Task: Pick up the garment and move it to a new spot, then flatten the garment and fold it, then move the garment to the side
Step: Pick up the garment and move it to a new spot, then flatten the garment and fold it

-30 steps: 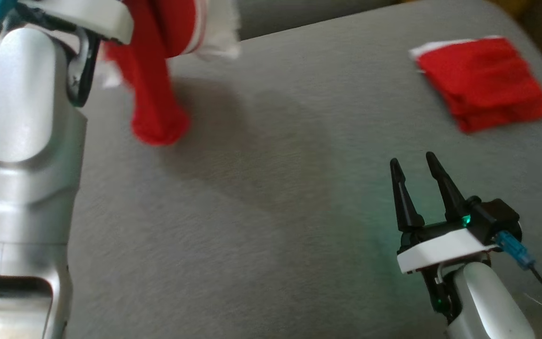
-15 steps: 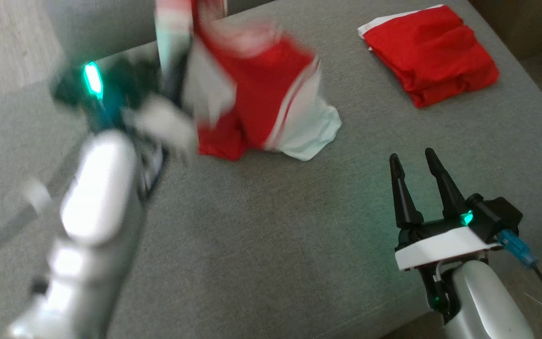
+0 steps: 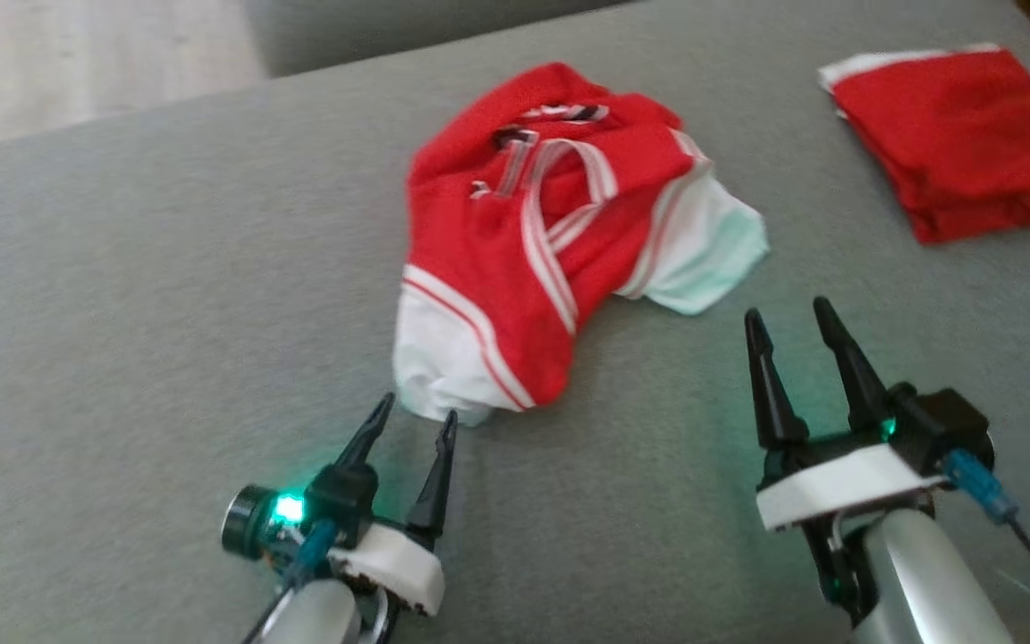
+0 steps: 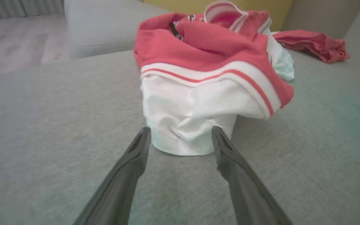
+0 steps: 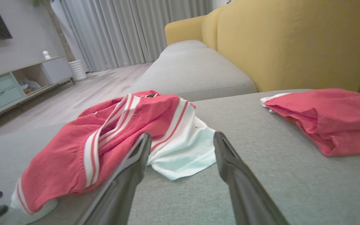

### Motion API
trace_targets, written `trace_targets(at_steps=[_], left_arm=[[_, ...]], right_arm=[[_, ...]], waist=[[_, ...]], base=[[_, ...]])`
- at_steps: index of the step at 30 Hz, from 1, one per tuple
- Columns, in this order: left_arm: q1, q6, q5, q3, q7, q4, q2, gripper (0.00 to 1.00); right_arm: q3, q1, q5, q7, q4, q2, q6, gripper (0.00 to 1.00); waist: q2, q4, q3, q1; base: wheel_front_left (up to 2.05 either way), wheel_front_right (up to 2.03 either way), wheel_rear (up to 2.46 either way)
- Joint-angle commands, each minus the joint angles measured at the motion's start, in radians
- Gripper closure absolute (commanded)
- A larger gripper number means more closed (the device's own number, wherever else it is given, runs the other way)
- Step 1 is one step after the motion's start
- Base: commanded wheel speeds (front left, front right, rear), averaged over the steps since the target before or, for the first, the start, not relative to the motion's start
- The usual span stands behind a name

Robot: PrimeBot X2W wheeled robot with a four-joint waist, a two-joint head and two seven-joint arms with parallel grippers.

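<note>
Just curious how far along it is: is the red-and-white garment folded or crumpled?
Crumpled. The garment lies in a bunched heap, stripes twisted, white ends sticking out, not flat.

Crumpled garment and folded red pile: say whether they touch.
Apart: head view shows bare grey cushion between the crumpled garment and the folded pile.

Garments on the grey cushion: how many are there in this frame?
2. A crumpled red-and-white garment lies in the middle of the cushion, just beyond the left pincer; a folded red garment lies at the far right. None appears hidden.
</note>
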Motion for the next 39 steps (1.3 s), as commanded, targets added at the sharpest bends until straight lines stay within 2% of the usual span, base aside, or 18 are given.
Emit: trace_targets(at_steps=[1, 6, 11, 15, 23, 39], left_arm=[[0.019, 0.03, 0.002, 0.047, -0.011, -0.078, -0.003, 0.0], [0.18, 0.133, 0.019, 0.161, -0.012, -0.33, -0.007, 0.0], [0.317, 0.182, 0.06, 0.259, -0.012, -0.479, -0.008, 0.0], [0.386, 0.181, 0.073, 0.304, -0.012, -0.526, -0.01, 0.0], [0.431, 0.149, 0.106, 0.327, -0.012, -0.529, -0.013, 0.0], [0.431, 0.133, 0.139, 0.303, -0.013, -0.522, -0.014, 0.0]], right_arm=[[0.016, 0.014, -0.015, 0.0, -0.026, -0.002, 0.007, 0.0], [-0.023, 0.087, -0.037, 0.0, -0.032, -0.008, 0.007, 0.0], [-0.035, 0.176, -0.053, 0.0, -0.045, -0.008, 0.007, 0.0], [-0.036, 0.224, -0.056, 0.0, -0.067, -0.007, 0.007, 0.0], [-0.026, 0.25, -0.057, 0.0, -0.068, -0.006, 0.007, 0.0], [-0.007, 0.254, -0.064, 0.0, -0.068, -0.011, 0.007, 0.0]], waist=[[0.0, 0.062, -0.043, 0.0], [0.0, 0.134, -0.114, 0.0], [0.0, 0.173, -0.185, 0.0], [0.0, 0.185, -0.217, 0.0], [0.0, 0.197, -0.239, 0.0], [0.0, 0.189, -0.247, 0.0]], base=[[0.0, 0.0, 0.0], [0.0, 0.0, 0.0], [0.0, 0.0, 0.0], [0.0, 0.0, 0.0], [0.0, 0.0, 0.0], [0.0, 0.0, 0.0]])
